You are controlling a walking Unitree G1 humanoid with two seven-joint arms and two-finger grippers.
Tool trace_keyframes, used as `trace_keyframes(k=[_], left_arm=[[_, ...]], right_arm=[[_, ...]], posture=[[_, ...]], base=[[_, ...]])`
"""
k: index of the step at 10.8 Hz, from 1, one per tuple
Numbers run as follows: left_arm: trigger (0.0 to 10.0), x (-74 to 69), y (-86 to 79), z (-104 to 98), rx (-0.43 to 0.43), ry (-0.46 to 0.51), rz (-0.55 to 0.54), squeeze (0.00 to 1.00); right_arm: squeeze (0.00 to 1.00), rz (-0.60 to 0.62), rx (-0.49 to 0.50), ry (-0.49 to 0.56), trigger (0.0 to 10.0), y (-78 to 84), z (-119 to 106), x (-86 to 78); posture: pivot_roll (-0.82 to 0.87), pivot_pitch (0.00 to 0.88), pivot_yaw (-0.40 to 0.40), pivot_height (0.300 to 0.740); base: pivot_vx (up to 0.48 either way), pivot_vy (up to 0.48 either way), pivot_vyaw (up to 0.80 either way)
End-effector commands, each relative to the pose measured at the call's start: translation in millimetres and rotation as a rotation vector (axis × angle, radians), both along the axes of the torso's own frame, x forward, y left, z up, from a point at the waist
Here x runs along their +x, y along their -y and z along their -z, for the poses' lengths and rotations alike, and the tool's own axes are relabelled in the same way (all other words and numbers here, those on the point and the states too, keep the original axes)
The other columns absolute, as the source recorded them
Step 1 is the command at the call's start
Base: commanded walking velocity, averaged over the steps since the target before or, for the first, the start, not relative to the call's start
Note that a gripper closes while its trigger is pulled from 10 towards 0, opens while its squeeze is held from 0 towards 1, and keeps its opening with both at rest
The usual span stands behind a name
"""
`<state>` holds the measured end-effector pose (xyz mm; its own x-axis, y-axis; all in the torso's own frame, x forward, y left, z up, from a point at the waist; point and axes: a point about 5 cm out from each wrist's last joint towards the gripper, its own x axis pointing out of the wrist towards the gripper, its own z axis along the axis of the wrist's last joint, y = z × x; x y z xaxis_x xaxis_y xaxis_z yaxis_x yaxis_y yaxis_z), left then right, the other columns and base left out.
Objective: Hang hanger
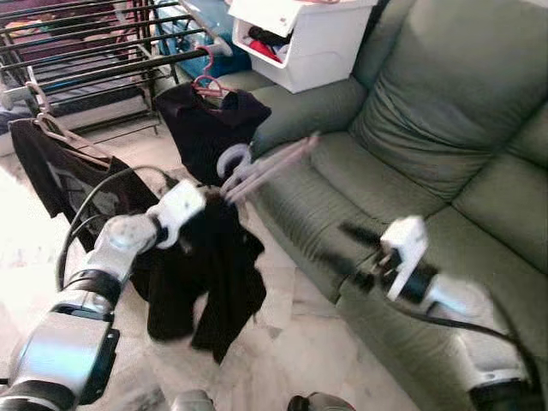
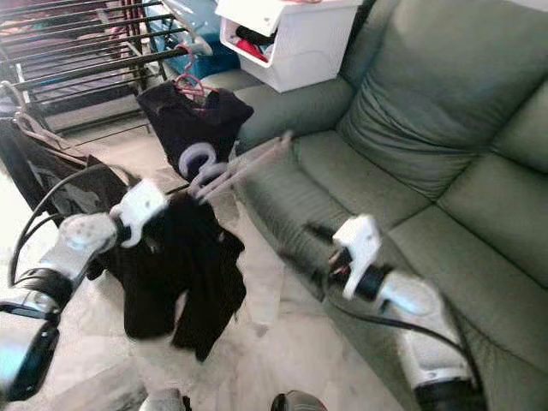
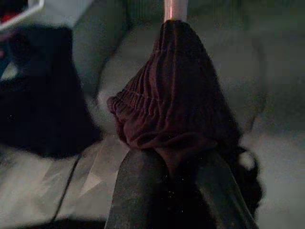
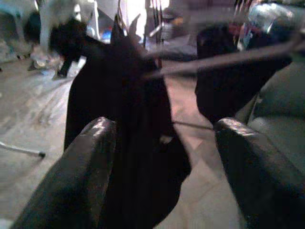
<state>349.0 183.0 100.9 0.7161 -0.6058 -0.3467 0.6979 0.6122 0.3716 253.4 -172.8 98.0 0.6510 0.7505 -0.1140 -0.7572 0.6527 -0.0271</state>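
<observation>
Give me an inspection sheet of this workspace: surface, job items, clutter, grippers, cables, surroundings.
Surface: pale marble floor.
Job's things: pink hanger with a black garment draped from it; drying rack with two dark garments already hung.
Clutter: white storage bin on the sofa arm.
Grippers: left gripper shut on the black garment and hanger; right gripper open, apart from the garment.
Cables: black cable looping off the left arm.
Surroundings: green sofa.

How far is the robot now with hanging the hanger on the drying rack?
Two dark garments already hang on the drying rack. In hand: the left gripper is shut on the black garment draped on the pale hanger, held up beside the sofa. The right gripper is open. Left: hooking it onto the rack.
</observation>
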Motion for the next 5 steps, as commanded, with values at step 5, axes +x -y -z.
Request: trace_keyframes(k=[5], left_arm=[[0.0,-13.1,22.7,-43,-0.062,0.156,0.353,0.00]], right_arm=[[0.89,0.217,-0.213,-0.024,10.0,11.2,28,15.1]], posture=[[-0.08,0.000,-0.022,0.740]], base=[[0.000,0.000,0.00]])
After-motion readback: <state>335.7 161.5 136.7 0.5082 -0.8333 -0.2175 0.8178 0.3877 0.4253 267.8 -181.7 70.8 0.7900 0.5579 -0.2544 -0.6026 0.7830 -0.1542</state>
